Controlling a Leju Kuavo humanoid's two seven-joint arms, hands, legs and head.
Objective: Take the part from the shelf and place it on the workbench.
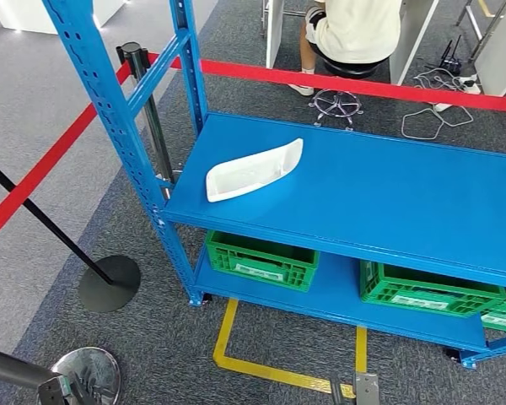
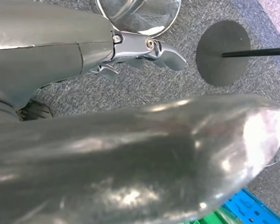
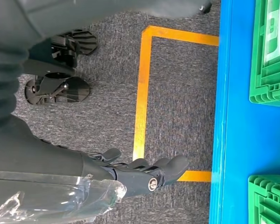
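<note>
The part (image 1: 254,171) is a long white plastic shell, lying flat near the left end of the blue shelf board (image 1: 390,194). Nothing touches it. My left hand (image 2: 142,46) hangs over the grey carpet with its fingers (image 2: 170,55) stretched out and nothing in them. In the right wrist view, my right hand (image 3: 145,173) also hangs low above the carpet, in front of the shelf's bottom board, its fingers (image 3: 175,165) straight and holding nothing.
Green crates (image 1: 261,260) (image 1: 428,291) stand on the lower shelf board. Red barrier tape (image 1: 365,84) runs behind and to the left, held by posts on round bases (image 1: 109,283) (image 1: 88,371). A seated person (image 1: 355,34) is behind the shelf. Yellow floor tape (image 1: 263,367) marks the carpet.
</note>
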